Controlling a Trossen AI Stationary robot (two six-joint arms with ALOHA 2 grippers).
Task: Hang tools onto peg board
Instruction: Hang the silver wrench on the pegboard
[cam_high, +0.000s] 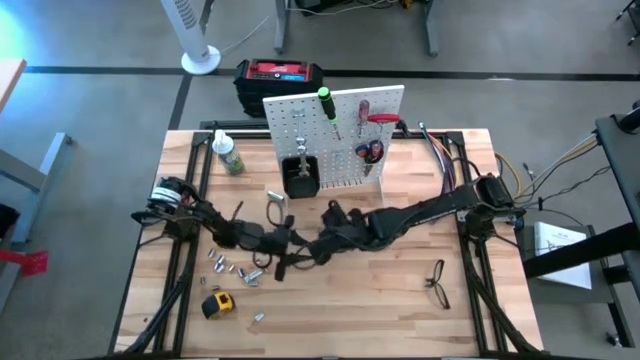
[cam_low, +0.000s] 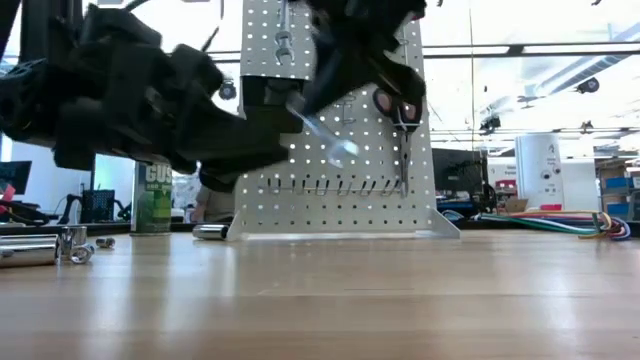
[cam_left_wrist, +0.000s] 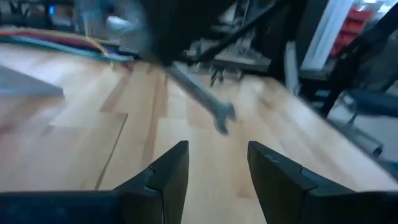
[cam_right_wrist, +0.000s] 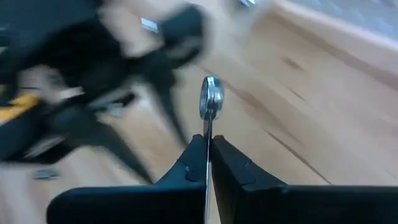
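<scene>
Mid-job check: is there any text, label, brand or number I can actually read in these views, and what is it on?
"GU": large pale letters on the green bottle label in the low view; the rest is hidden or blurred.
Red-and-black box behind the peg board: no print can be made out.
Yellow tape measure: markings too small to read.
White box beside the table: print too small to read.

A green-labelled bottle (cam_high: 230, 157) stands near a red-and-black box (cam_high: 279, 77).
</scene>
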